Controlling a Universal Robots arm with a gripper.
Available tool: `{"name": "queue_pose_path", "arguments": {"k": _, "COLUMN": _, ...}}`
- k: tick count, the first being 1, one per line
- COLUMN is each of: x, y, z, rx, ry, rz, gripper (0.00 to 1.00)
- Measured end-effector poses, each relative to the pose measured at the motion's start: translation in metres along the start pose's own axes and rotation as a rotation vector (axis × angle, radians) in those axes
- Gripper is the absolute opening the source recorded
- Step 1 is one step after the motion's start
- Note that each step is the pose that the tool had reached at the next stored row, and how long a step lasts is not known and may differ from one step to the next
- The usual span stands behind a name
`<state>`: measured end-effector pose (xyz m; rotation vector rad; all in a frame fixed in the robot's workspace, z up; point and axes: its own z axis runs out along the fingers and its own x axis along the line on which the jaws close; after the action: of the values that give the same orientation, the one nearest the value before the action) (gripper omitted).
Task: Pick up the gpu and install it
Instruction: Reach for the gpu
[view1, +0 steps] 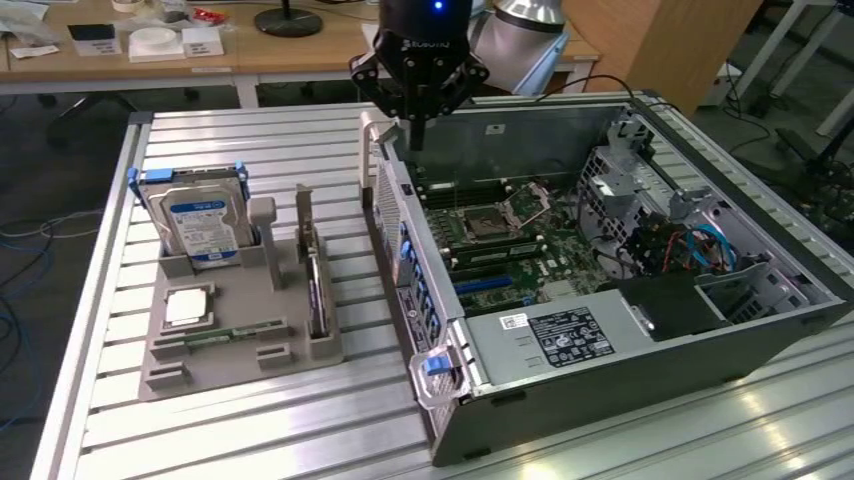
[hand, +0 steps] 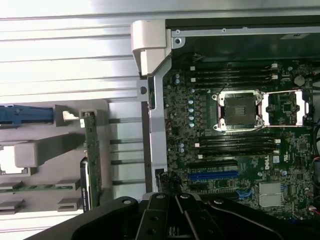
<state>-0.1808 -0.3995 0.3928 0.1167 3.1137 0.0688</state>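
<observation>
In the exterior view, the gripper (view1: 416, 138) is hanging over the top edge of the open computer case (view1: 627, 375), its two fingers pressed together and gripping nothing. The gpu (view1: 314, 290) is standing on its long edge in a slot of the gray holder (view1: 227, 378) on the slatted metal table (view1: 240, 140), to the exterior view's left of the case and well apart from the gripper. A hard drive (view1: 200, 225) is standing upright in the same holder, and a memory stick (view1: 220, 340) is lying near its front. In the wrist view, the gripper (hand: 172, 210) is pointing down with its jaws closed, the gpu (hand: 91, 155) is sitting edge-up in the holder (hand: 45, 150) near the case wall, and the motherboard (hand: 235, 150) is lying exposed inside, showing its processor socket (hand: 240, 109) and a blue slot (hand: 212, 176).
</observation>
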Motion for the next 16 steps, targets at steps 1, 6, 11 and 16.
{"name": "queue_pose_path", "arguments": {"k": 1, "x": 0.001, "y": -0.0001, "z": 0.0, "rx": -0.0001, "ry": 0.0, "rz": 0.0, "gripper": 0.11}}
{"name": "queue_pose_path", "arguments": {"k": 6, "x": 0.006, "y": -0.0005, "z": 0.0, "rx": 0.0, "ry": 0.0, "rz": 0.0, "gripper": 0.11}}
{"name": "queue_pose_path", "arguments": {"k": 11, "x": 0.011, "y": -0.0009, "z": 0.0, "rx": 0.0, "ry": 0.0, "rz": 0.0, "gripper": 0.11}}
{"name": "queue_pose_path", "arguments": {"k": 16, "x": 0.016, "y": -0.0012, "z": 0.0, "rx": 0.0, "ry": 0.0, "rz": 0.0, "gripper": 0.11}}
